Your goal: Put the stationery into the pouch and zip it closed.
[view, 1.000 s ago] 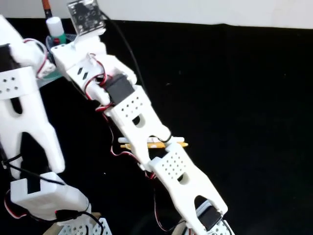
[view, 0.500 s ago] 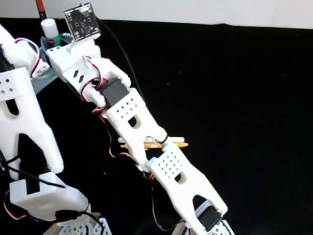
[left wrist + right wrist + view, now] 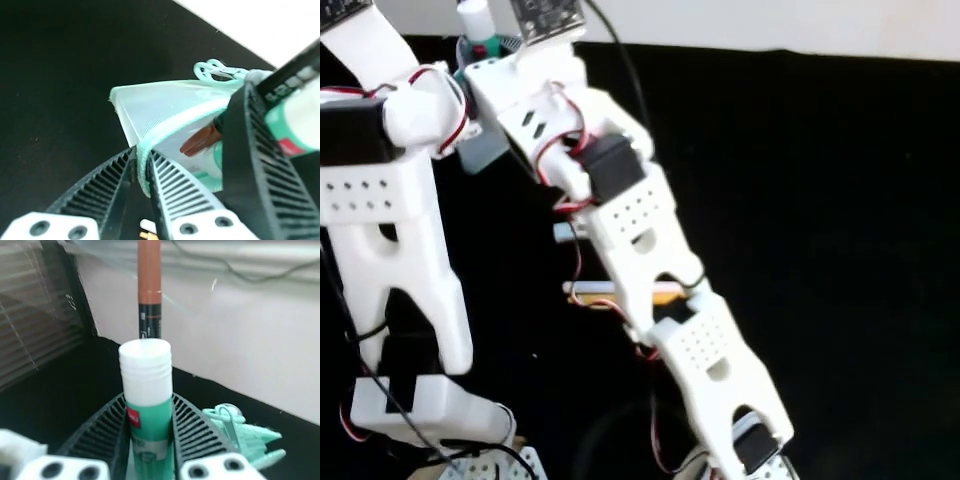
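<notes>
high view, pencil point(image 3: 592, 291) on black table point(image 3: 840, 200), white wall point(image 3: 770, 20) behind

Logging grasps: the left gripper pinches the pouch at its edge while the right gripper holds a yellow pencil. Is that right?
Not quite. What the right gripper holds is a green, white-capped glue stick, as the right wrist view shows. The left gripper does pinch the pouch at its edge.

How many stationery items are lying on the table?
3: a yellow pencil and a white pen, side by side under the right arm, and a small pale-blue block, like an eraser, behind them. More may be hidden beneath the arms.
</notes>
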Controlling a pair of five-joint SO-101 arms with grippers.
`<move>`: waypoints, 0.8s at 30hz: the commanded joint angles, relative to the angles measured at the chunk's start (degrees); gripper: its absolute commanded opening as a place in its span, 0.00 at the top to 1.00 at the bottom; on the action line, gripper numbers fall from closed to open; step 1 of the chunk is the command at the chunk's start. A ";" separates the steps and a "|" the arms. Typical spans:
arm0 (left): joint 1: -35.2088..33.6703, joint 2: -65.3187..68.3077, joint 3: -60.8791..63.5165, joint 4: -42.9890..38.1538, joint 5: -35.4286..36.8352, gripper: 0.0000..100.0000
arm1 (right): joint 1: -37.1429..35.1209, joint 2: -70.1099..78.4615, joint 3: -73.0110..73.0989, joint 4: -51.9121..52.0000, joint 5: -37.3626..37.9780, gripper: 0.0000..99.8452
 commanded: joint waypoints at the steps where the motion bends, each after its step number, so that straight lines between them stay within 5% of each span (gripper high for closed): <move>1: 3.74 -1.71 -1.71 -0.18 0.26 0.99 | -2.42 -4.44 -6.46 -0.22 1.32 0.99; 24: -11.91 -1.27 14.90 -7.47 -0.35 0.99 | -3.03 12.53 -6.55 -13.93 0.97 0.99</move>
